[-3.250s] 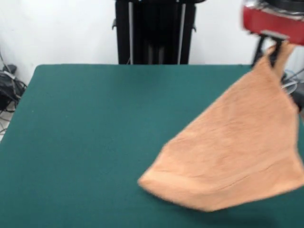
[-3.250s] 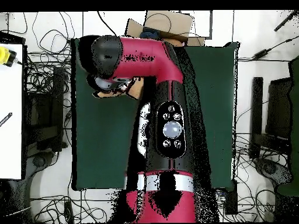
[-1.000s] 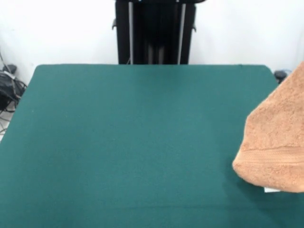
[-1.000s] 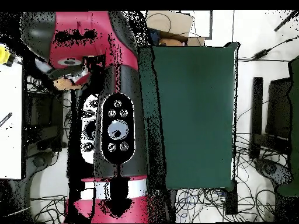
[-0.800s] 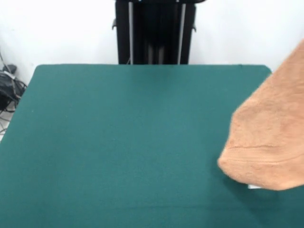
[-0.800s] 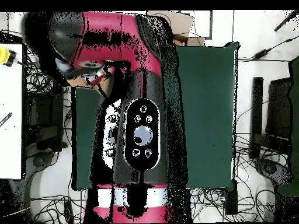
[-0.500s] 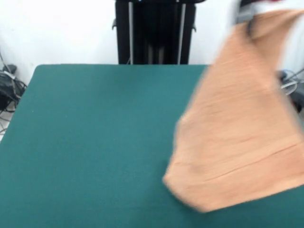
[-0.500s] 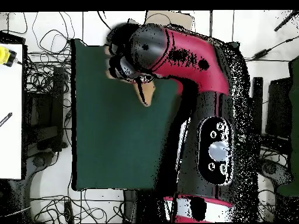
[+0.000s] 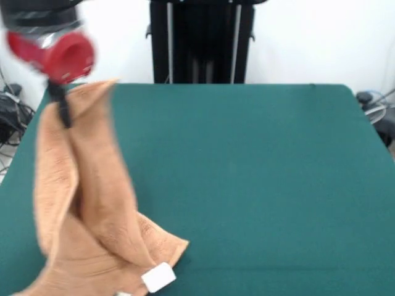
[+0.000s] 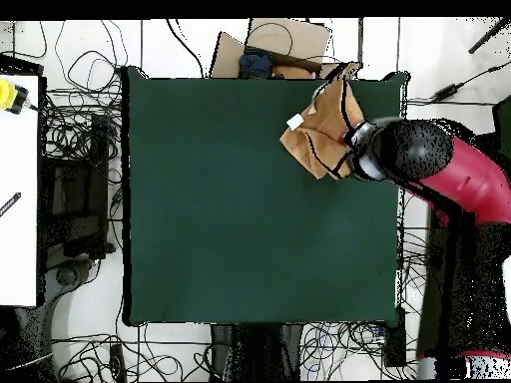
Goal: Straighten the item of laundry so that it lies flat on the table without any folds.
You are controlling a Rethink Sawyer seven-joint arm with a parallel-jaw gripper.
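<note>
In the front view, the pincer hangs below the red wrist at the upper left, closed on one corner of the towel. The cloth drapes down from that pinched corner in long vertical folds, gathered narrow at the top and spreading wider where its lower part meets the tabletop near the front left edge. A small white tag shows at the towel's bottom edge, resting on the green surface. Most of the green felt lies bare to the right of the towel.

In the overhead view, the towel appears as a crumpled tan patch near the top right corner of the tabletop, with the white tag at its left side. The red arm reaches in from the right, its head covering the grasp, so the pincer itself is hidden here.

As a judgement of progress: the towel is lifted and partly hanging, not spread, so the flattening is not yet done. It is bunched with several folds and sits close to a corner of the tabletop. What is left is to lay it out on the felt so that the hanging part comes down without doubling over, and then to release the corner.
</note>
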